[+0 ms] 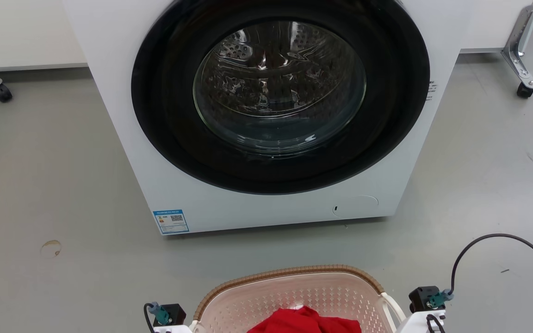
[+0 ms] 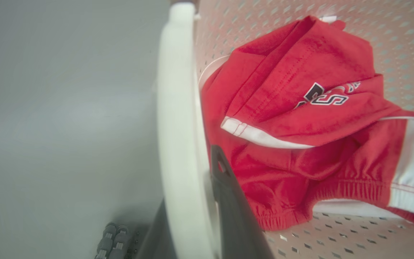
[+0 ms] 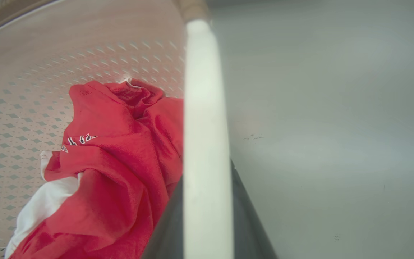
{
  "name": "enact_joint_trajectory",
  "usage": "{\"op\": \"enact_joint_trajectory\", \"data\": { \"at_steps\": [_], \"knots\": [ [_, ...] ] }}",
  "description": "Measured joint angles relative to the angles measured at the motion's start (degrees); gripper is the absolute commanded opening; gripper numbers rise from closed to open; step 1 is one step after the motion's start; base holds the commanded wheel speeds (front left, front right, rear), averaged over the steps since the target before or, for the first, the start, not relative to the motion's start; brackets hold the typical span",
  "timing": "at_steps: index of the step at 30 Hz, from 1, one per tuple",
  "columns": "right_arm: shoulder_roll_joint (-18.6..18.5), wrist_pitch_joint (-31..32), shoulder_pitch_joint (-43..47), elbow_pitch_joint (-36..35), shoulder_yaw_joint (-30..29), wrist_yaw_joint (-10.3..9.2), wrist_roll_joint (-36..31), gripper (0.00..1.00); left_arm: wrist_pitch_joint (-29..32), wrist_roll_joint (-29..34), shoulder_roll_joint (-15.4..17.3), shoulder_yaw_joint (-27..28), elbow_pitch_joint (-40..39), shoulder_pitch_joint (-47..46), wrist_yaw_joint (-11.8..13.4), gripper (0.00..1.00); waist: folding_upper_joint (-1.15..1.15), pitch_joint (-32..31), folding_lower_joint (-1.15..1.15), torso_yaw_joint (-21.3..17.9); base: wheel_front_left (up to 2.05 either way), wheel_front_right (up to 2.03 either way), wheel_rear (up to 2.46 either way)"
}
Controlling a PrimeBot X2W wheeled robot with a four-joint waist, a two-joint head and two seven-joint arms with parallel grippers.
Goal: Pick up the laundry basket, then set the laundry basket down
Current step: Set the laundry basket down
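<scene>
1. Plainly, in the head view the laundry basket [image 1: 289, 272] sits at the bottom centre, directly in front of the washing machine [image 1: 118, 115], whose round door [image 1: 280, 88] is closed. From here I cannot tell whether the basket's base rests on the grey floor [image 1: 40, 185] or hangs just above it. A red garment [image 1: 303, 321] lies inside. The far rim is near the machine's front panel, so a forward drift while carrying could knock the basket against it.

2. In the left wrist view, the left end effector [image 2: 189, 194] is clamped on the basket's white left handle [image 2: 178, 108]. One dark finger stands inside the basket, just beside the garment, and the other stands outside. The handle looks smooth and rounded, so I judge it could slide along the fingers if the wrist tilts. The inner finger is close enough to the cloth to drag it when it lets go.

3. In the right wrist view, the right end effector [image 3: 207, 187] is clamped the same way on the white right handle [image 3: 205, 108], with a dark finger on either side. The main hazard is uneven motion. If one arm rises or lowers ahead of the other, the basket tips, the garment slumps to the low side, and a handle may twist out of its grip. Opening either end effector before the base is flat on the floor would drop that side.
</scene>
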Motion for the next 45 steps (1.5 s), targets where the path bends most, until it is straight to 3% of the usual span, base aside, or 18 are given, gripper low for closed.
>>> {"op": "enact_joint_trajectory", "data": {
  "at_steps": [25, 45],
  "knots": [
    [0.0, -2.0, -2.2, 0.3, -3.2, 0.00, -3.2, 0.00, -2.3, -0.5, -0.2, -0.9, 0.0, -2.9, 0.8, 0.00, 0.00, 4.6, 0.00, 0.4, 0.00, 0.00, 0.00],
    [-0.4, -5.6, -8.7, 0.7, -9.0, 0.00, -9.1, 0.00, -8.0, -0.2, -0.6, -2.0, 0.0, -9.8, 2.0, 0.00, 0.00, 15.2, 0.00, 0.5, 0.00, 0.00, 0.00]
  ]
}}
